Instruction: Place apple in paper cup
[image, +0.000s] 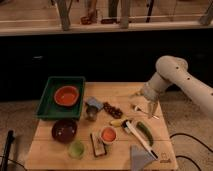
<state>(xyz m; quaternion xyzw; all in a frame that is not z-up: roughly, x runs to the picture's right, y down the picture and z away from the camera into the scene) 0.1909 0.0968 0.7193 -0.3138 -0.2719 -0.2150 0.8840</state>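
Observation:
The paper cup (108, 134), small with white walls and orange inside, stands near the front middle of the wooden table (120, 90). I cannot make out an apple with certainty; a small round green thing (76, 148) sits at the front left. My gripper (151, 109) hangs from the white arm (175, 80) over the right side of the table, pointing down, to the right of and behind the paper cup and well apart from it. Nothing shows in it.
A green tray (50, 105) with an orange bowl (67, 95) is at the back left. A dark bowl (65, 130), a metal cup (91, 114), a dark red cluster (112, 110), a green cucumber (144, 131), a white utensil (141, 144) and a grey cloth (140, 157) lie around the paper cup.

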